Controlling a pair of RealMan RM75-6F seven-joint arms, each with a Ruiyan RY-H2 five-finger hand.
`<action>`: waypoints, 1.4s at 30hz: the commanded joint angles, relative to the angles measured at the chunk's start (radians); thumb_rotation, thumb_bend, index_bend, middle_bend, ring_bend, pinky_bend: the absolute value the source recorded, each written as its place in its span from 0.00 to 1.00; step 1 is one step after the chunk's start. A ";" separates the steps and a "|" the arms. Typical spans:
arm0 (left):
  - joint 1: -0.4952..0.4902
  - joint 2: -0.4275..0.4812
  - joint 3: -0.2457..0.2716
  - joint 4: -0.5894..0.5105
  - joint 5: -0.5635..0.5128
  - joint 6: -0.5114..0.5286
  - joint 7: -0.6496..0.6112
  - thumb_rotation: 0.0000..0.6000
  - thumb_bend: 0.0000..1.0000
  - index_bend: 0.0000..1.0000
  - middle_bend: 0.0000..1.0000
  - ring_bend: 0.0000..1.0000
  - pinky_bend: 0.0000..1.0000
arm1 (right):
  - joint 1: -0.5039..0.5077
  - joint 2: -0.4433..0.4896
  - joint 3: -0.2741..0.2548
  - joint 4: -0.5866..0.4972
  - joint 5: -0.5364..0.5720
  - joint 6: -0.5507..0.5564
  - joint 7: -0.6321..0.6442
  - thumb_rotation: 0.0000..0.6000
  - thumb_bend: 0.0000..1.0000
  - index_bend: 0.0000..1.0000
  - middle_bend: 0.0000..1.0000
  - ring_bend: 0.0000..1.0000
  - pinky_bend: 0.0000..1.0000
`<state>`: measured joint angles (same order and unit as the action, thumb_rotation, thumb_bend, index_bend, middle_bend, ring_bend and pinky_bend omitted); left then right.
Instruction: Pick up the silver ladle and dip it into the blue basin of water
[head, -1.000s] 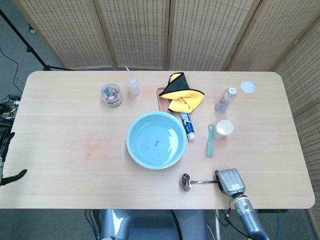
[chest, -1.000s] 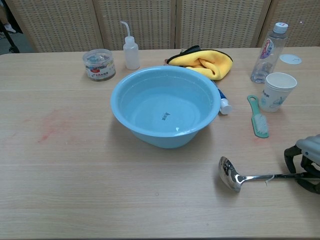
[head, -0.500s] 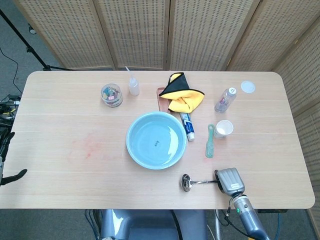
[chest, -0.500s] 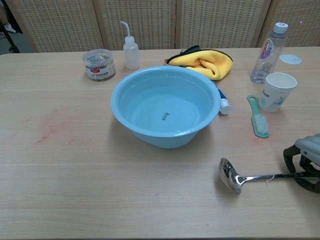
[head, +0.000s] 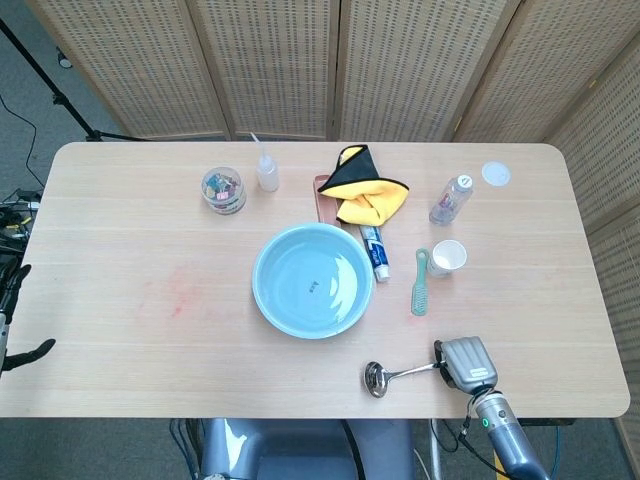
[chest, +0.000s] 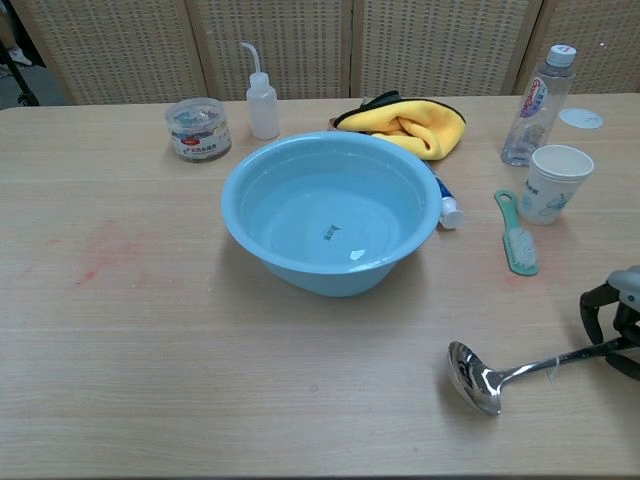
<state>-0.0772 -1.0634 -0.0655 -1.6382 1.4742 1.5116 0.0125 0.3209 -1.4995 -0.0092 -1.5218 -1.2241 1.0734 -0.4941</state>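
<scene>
**Ladle handle lifting at the near edge of the worktop**

Since a second ago, the silver ladle (chest: 478, 378) has been shifting toward the near edge, and its handle is now slanting up to the right instead of lying flat. The right robot hand (head: 467, 363) has drawn back slightly with it. That robot hand is gripping the far end of the handle; in the chest view its dark fingers (chest: 598, 309) are curling around the thin shaft at the right border of the frame, though most of the hand is cut off there, so the exact hold is hard to judge. The ladle bowl is sitting to the left of the robot hand, seemingly touching the worktop (head: 130, 270).

The blue basin (head: 311, 280), holding water, is sitting mid-worktop, well apart from the ladle and further from the robot. A green brush (head: 421, 283) is lying between the basin and the paper cup (head: 448, 257).

The left robot hand (head: 22, 352) is hanging off the left edge of the worktop, only dark fingers showing; whether they are spread or curled I cannot tell.
</scene>
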 joint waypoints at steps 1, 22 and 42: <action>0.001 0.000 0.000 0.000 0.001 0.001 -0.001 1.00 0.00 0.00 0.00 0.00 0.00 | 0.002 0.015 0.005 -0.018 0.001 0.005 0.007 1.00 1.00 0.76 0.87 0.94 1.00; 0.002 0.005 0.001 -0.002 0.004 0.004 -0.010 1.00 0.00 0.00 0.00 0.00 0.00 | 0.017 0.148 0.037 -0.223 -0.024 0.061 0.013 1.00 1.00 0.77 0.87 0.94 1.00; 0.005 0.016 0.003 -0.002 0.012 0.008 -0.038 1.00 0.00 0.00 0.00 0.00 0.00 | 0.267 0.054 0.251 -0.429 0.239 0.124 -0.438 1.00 1.00 0.77 0.88 0.94 1.00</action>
<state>-0.0720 -1.0479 -0.0625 -1.6400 1.4865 1.5192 -0.0259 0.5281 -1.3892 0.2055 -1.9602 -1.0424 1.1825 -0.8519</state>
